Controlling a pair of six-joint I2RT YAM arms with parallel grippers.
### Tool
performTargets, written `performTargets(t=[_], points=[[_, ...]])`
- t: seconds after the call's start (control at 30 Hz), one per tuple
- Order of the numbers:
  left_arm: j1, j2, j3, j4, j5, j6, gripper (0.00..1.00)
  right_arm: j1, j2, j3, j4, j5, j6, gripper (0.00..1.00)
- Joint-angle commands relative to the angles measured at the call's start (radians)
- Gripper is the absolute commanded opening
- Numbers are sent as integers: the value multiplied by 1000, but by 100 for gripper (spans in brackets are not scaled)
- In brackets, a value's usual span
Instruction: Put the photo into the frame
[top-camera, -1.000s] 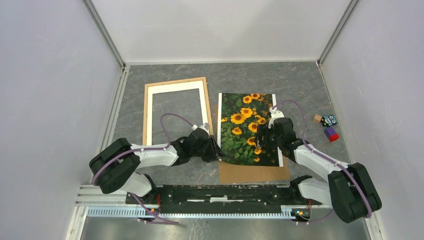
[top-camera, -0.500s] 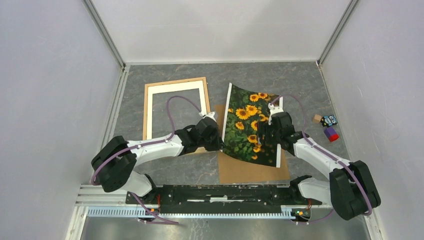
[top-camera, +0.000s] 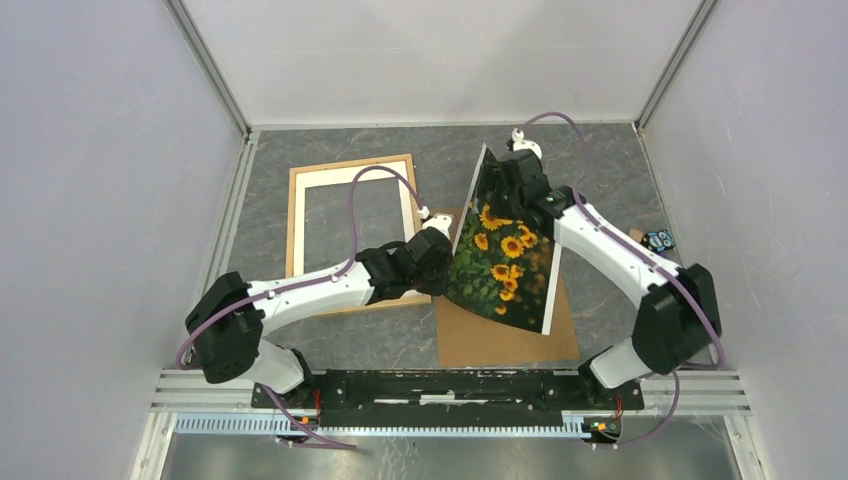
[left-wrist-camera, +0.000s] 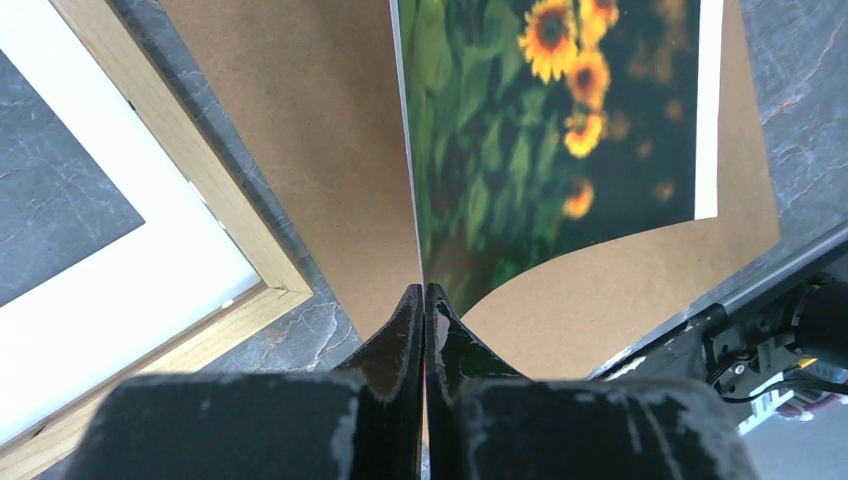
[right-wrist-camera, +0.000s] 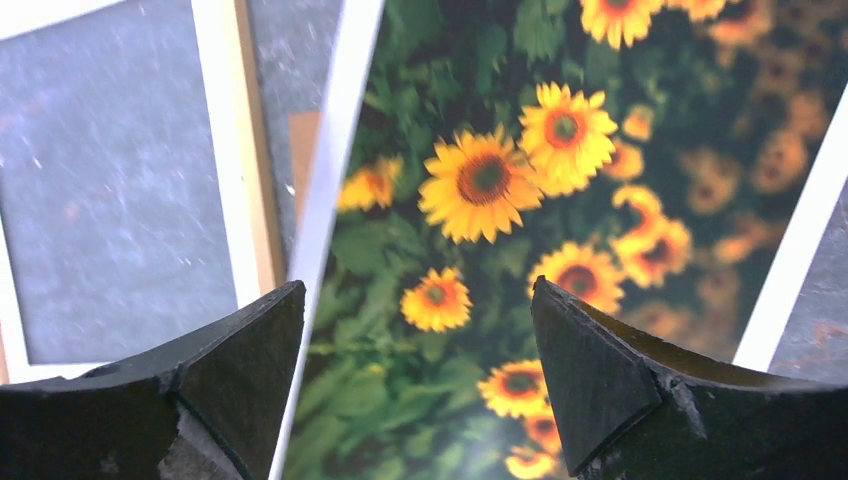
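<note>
The photo (top-camera: 505, 275), sunflowers on dark green, stands tilted with its left edge raised off the brown board (top-camera: 500, 345). My left gripper (top-camera: 440, 275) is shut on that raised edge near its lower corner; in the left wrist view the jaws (left-wrist-camera: 424, 300) pinch the thin sheet of the photo (left-wrist-camera: 540, 130). My right gripper (top-camera: 503, 180) hovers open over the photo's far end, touching nothing; in the right wrist view its fingertips (right-wrist-camera: 417, 300) straddle the blooms of the photo (right-wrist-camera: 480, 180). The light wood frame (top-camera: 293, 230) lies flat to the left with a white mat (top-camera: 350, 177) inside.
A few small toys (top-camera: 658, 240) sit at the right, partly behind the right arm. The frame's wood strip (left-wrist-camera: 200, 200) lies close to the left gripper, and the frame (right-wrist-camera: 258, 180) also shows left of the photo's edge. Walls enclose the table on three sides.
The left gripper shut on the photo's left edge and lifted it, tipping the photo up. The right gripper left the photo's middle and moved to the far end.
</note>
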Motion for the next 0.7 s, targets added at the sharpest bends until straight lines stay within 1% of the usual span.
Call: performTargets(t=[0.0,0.17,0.27,0.4,0.53,0.63,0.67], points=[[-20,3,40,-29,-60,75,2,47,117,206,-167,144,147,88],[-31,2,50,-32,-71,87,2,108,261,391,-272,214,194,84],[-37,-3,54,-33,-75,91,2,127,334,452,-322,249,216,80],[-44,-9,54,-33,-83,96,2,144,379,462,-330,280,228,76],[-49,-7,52,-32,-84,96,2,156,397,456,-341,310,243,68],[-51,-6,55,-31,-85,95,2,169,393,434,-349,344,271,59],[-51,-6,55,-30,-84,95,2,174,389,419,-344,350,285,58]])
